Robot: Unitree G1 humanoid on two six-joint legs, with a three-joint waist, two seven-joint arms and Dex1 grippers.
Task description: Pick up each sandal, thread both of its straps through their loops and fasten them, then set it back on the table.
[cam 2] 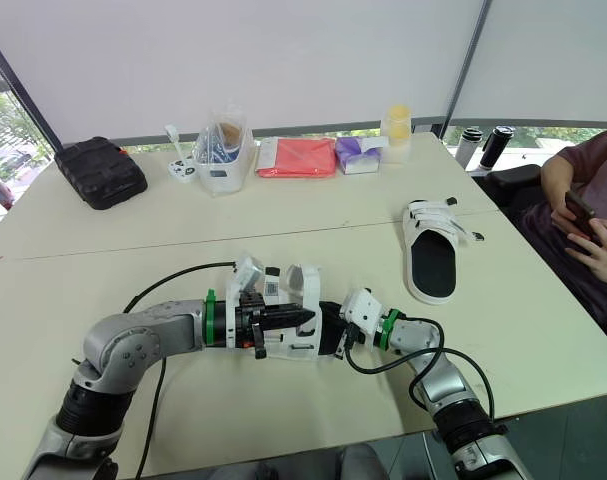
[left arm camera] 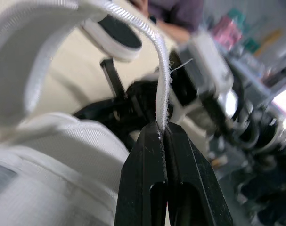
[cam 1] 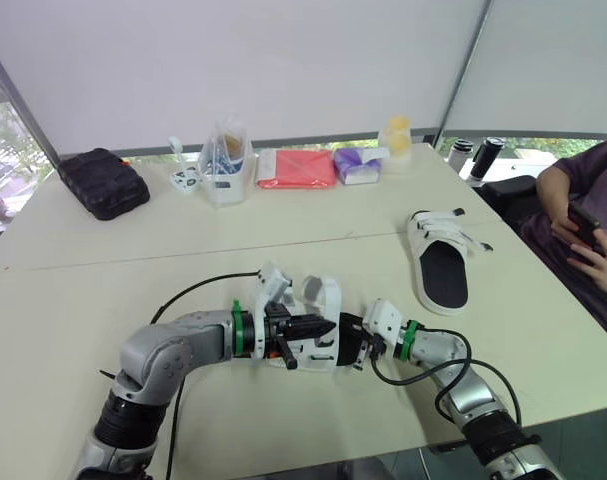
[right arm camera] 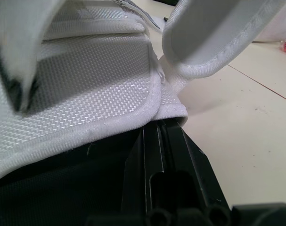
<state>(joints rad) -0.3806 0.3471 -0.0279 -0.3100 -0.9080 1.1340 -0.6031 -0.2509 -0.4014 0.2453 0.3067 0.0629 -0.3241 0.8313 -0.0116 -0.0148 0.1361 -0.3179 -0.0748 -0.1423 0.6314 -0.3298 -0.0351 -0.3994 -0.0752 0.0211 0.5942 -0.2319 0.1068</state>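
Head camera: a cream table of two smooth tops joined at a seam, with white blinds behind. Along the far edge stand a black padded case, a clear plastic tub and a flat red pouch. A person sits at my right. The second sandal, white with an oval black insole, lies flat on the right half of the table, well apart from my arms. The held sandal is at front centre, between my two grippers. My left gripper reaches in from the left and my right gripper meets the sandal's other end.

Left wrist camera: my left gripper is pinched tight on the thin edge of a white woven strap, which arches up and over in a broad loop. A ribbed white upper lies below it.

Right wrist camera: my right gripper has its smooth black fingers pressed together at the held sandal's bound white rim. The panel above shows a fine basket weave; a padded strap curls beside it
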